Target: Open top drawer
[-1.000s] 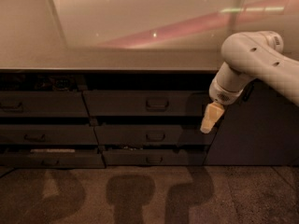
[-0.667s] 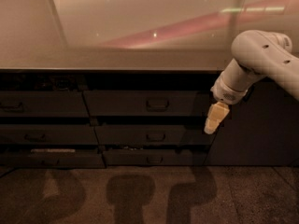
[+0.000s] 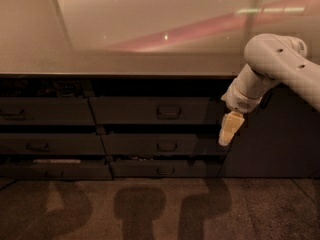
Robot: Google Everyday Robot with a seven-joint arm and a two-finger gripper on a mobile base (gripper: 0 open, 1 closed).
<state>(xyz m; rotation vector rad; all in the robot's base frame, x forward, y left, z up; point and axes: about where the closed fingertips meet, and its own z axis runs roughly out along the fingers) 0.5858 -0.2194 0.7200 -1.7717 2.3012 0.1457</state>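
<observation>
The top drawer [image 3: 135, 110] is the wide dark front just under the counter edge, with a small loop handle [image 3: 168, 111] at its middle. Its front looks flush with the drawer beside it. My gripper [image 3: 226, 132], pale yellow, hangs pointing down from the white arm [image 3: 272, 59] at the drawer's right end. It is to the right of the handle and slightly lower, apart from it, and holds nothing that I can see.
More dark drawers lie below [image 3: 160, 145] and to the left [image 3: 45, 111]. A pale strip [image 3: 50, 161] shows above the bottom left drawer. A dark cabinet panel [image 3: 270, 144] stands to the right. The counter top [image 3: 125, 59] is above and the speckled floor [image 3: 150, 209] below.
The arm has shifted a little to the right and the gripper has dropped slightly. The drawers have not moved.
</observation>
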